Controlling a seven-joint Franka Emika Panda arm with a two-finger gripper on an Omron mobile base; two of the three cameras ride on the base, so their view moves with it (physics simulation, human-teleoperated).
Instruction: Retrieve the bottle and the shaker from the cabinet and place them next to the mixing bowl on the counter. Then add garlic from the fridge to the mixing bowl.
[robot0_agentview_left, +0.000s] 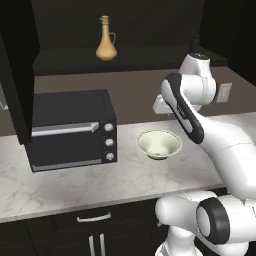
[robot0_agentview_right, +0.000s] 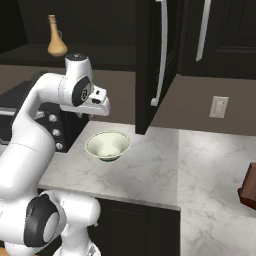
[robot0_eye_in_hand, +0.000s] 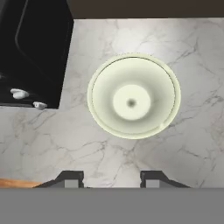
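The tan-orange bottle (robot0_agentview_left: 106, 45) (robot0_agentview_right: 56, 37) stands upright on the shelf of the open dark cabinet (robot0_agentview_left: 125, 57), high above the counter (robot0_agentview_left: 75, 185). The pale cream-green mixing bowl (robot0_agentview_left: 158, 144) (robot0_agentview_right: 107, 145) (robot0_eye_in_hand: 133, 96) sits empty on the marbled counter, right of the black oven. My gripper (robot0_eye_in_hand: 111, 178) hangs above the bowl and points straight down at it. Its fingertips (robot0_eye_in_hand: 70, 177) stand apart with nothing between them. The dark shaker is on the same shelf, further right; the garlic and the fridge are out of view.
A black microwave oven (robot0_agentview_left: 72, 130) (robot0_eye_in_hand: 30, 48) stands left of the bowl. Open cabinet doors hang at the left (robot0_agentview_left: 17, 70) and right (robot0_agentview_right: 150, 65). A wall outlet (robot0_agentview_right: 218, 106) sits behind the counter. A brown object (robot0_agentview_right: 248, 187) lies at the far right edge.
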